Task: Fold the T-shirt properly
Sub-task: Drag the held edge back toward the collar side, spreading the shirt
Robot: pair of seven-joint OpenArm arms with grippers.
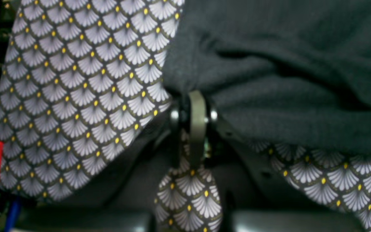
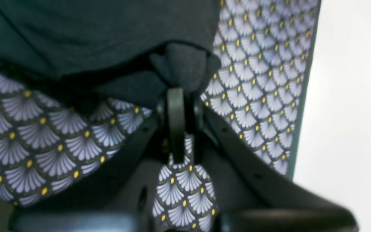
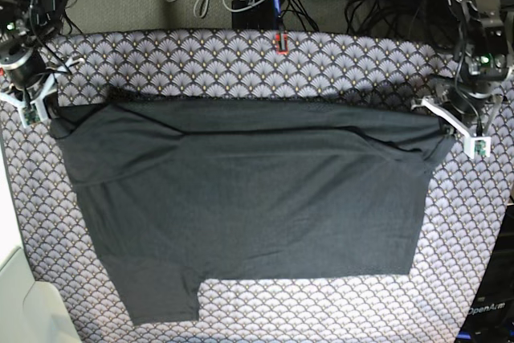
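In the left wrist view, the left claw (image 1: 193, 106) is pinched closed on a bunched corner of the large dark charcoal soft-fabric T-shirt (image 1: 285, 64), which spreads from the claw toward 1 to 3 o'clock over the grey fan-scale patterned cloth (image 1: 76, 80) that covers the table.

In the right wrist view, the right claw (image 2: 177, 106) is likewise clamped tight on a wad of the shirt's edge (image 2: 180, 64); the body of the shirt runs off toward 10 and 11 o'clock, with patterned cloth at 1 to 3 o'clock.

In the base view, the T-shirt (image 3: 241, 198) hangs from both raised claws with its long axis from 9 to 3 o'clock. The right claw (image 3: 36, 102) holds the far corner at 9 o'clock and the left claw (image 3: 450, 126) the far corner at 3 o'clock. The held edge is the far one, at 12 o'clock; the free bulk lies toward 6 o'clock, with one sleeve (image 3: 161, 295) jutting at 7 o'clock. Each arm is nearest its own corner, so any fold probably carries the far edge toward 6 o'clock, both arms together.
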